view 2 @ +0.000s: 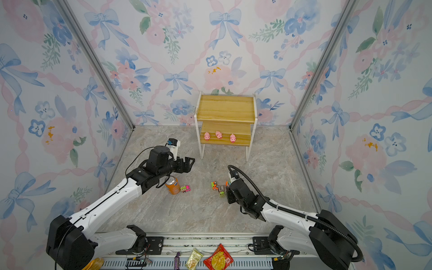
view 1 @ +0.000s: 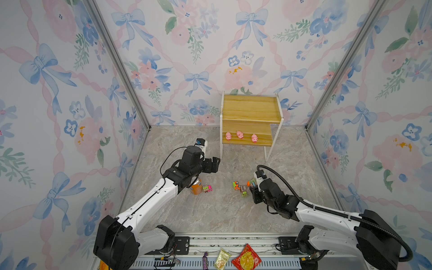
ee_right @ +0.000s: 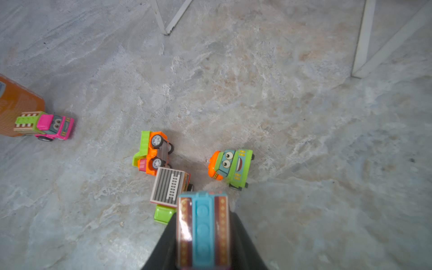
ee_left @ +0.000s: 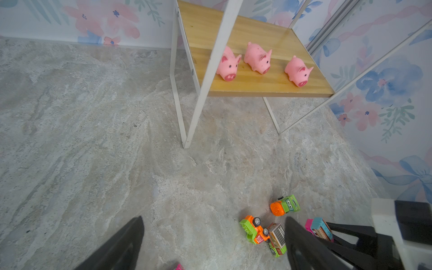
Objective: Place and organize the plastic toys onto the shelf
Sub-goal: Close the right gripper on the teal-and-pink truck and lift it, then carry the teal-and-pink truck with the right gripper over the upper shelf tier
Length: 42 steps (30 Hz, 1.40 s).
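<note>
Blue-roofed truck [ee_right: 203, 231]: in front of the shelf [view 1: 250, 109], between the right pincer's fingers.
Right pincer [ee_right: 204, 216]: closed on the truck's two sides.
Loose trucks: orange truck [ee_right: 153, 152] on its side, touching the grey-roofed truck [ee_right: 169, 187]; green truck [ee_right: 231, 166] apart, all on the table [view 1: 210, 215] before the shelf.
Pink truck [ee_right: 49, 126]: front-left of the shelf, beside the can [view 1: 196, 187].
Pigs [view 1: 240, 135]: three in a row on the shelf's lower board.
Left pincer [view 1: 214, 164]: spread wide, empty, near the shelf's left front leg.

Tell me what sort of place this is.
Probably a staged robot-recording booth, not a real room: floral bow-print wallpaper panels between bare grey metal corner posts, and two white-and-black robot arms mounted on a slotted metal rail.
</note>
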Tool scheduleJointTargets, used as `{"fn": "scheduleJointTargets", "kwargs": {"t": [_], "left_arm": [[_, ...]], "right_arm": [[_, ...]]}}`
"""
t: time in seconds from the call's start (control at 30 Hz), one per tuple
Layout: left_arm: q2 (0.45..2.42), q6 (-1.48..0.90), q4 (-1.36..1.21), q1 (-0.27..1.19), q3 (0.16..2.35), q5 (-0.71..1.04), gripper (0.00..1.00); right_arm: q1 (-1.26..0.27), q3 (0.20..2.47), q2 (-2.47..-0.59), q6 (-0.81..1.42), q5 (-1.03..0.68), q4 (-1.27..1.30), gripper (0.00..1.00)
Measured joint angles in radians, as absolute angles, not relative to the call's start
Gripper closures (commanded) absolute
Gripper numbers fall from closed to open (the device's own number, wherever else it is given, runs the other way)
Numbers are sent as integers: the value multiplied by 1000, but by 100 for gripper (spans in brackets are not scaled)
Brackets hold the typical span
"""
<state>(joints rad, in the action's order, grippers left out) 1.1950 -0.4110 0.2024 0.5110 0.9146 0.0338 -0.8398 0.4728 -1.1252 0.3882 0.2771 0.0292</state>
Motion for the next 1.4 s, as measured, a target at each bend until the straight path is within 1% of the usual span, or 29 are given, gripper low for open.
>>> {"fn": "scheduleJointTargets", "kwargs": {"t": [0.2, 0.37, 0.47, 0.63, 0.83, 1.13, 1.3, 1.4], "left_arm": [[1195, -411, 202, 510, 915, 34, 6], [1195, -411, 202, 510, 915, 35, 5], [1195, -411, 202, 510, 915, 35, 5], [1195, -411, 202, 510, 915, 41, 5], [1195, -411, 202, 510, 915, 42, 5], [1195, -411, 202, 510, 915, 53, 5], [1194, -411, 202, 510, 915, 54, 5], [1194, -411, 202, 510, 915, 53, 5]], "right_arm": [[-835, 643, -1051, 364, 279, -173, 68], [-807, 883, -1052, 317, 281, -335, 69], [-773, 1049, -1089, 284, 280, -411, 69], [-722, 1320, -1203, 213, 272, -501, 69], [-635, 1581, -1342, 146, 250, -547, 68], [-493, 1847, -1563, 110, 240, -595, 68], [-450, 1991, -1691, 96, 240, -642, 68], [-431, 2037, -1743, 88, 241, -656, 68]]}}
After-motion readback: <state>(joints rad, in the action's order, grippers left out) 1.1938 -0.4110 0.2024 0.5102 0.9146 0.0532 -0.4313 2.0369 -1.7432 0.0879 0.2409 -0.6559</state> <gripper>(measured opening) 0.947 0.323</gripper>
